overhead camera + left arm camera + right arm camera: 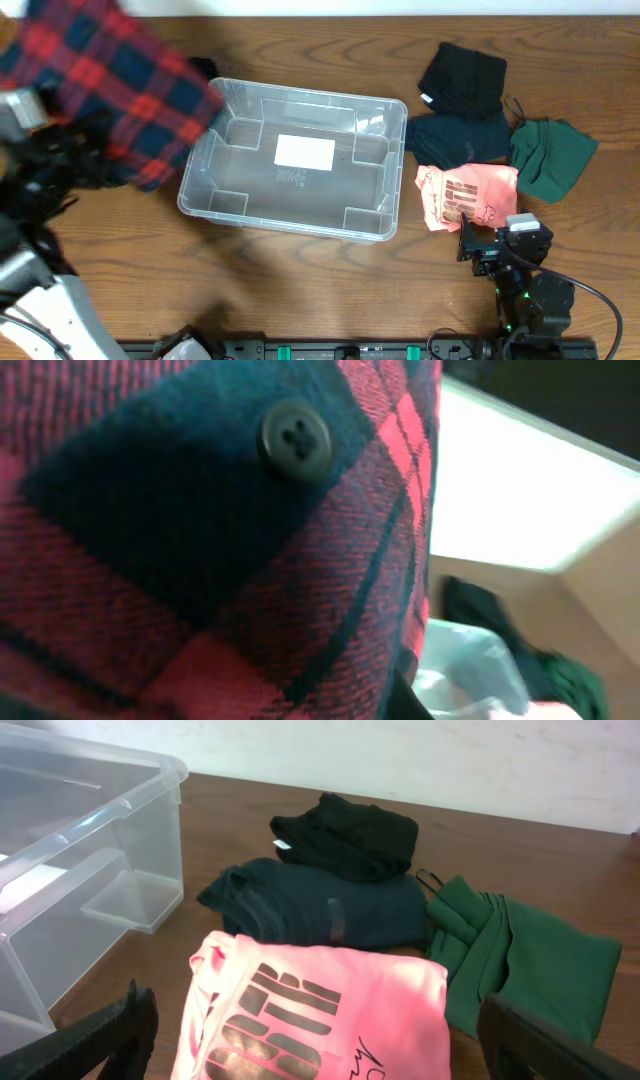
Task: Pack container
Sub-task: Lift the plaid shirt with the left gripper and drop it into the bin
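The clear plastic container (215, 195) stands mid-table with a white label on its base; nothing lies inside it. It also shows in the right wrist view (120, 850). My left gripper is hidden under a red and navy plaid shirt (110, 80) that it holds up to the left of the container. The shirt fills the left wrist view (200, 540), a dark button showing. My right gripper (320, 1045) is open and empty just in front of a folded pink shirt (465, 195), which also shows in the right wrist view (320, 1010).
Right of the container lie a black folded garment (462, 78), a dark navy one (455, 138) and a green one (550, 155). They also show in the right wrist view: black (350, 835), navy (310, 905), green (520, 955).
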### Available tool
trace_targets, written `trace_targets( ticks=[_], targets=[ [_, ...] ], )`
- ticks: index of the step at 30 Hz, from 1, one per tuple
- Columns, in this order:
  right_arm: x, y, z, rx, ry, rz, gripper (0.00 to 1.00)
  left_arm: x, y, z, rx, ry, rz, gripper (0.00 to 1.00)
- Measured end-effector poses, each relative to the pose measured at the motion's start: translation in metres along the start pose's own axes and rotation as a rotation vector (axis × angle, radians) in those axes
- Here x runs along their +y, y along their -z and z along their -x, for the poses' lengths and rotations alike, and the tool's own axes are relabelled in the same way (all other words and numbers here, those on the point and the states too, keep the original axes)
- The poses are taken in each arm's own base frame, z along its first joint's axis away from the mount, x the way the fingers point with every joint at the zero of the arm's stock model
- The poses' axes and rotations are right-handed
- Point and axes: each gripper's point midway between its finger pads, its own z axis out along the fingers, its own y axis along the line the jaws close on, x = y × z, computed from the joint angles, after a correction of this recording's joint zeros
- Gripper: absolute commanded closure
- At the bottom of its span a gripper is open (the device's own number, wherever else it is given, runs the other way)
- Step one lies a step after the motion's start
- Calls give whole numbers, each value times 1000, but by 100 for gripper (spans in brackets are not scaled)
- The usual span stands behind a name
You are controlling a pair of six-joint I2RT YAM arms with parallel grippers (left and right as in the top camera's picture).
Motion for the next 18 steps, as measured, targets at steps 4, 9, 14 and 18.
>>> trace_targets(
  ticks=[4, 9, 14, 18],
  targets=[
    [0, 0, 0, 0, 0, 0, 1, -62, -31, -8, 52, -57, -227, 94],
    [0, 0, 0, 0, 0, 0, 1, -113, -74, -45, 206, -22, -453, 94],
    [0, 0, 0, 0, 0, 0, 1, -137, -119, -98, 400, 64, -575, 94],
    [0, 0, 0, 0, 0, 0, 1, -131, -143, -140, 546, 168, -576, 94]
  ],
)
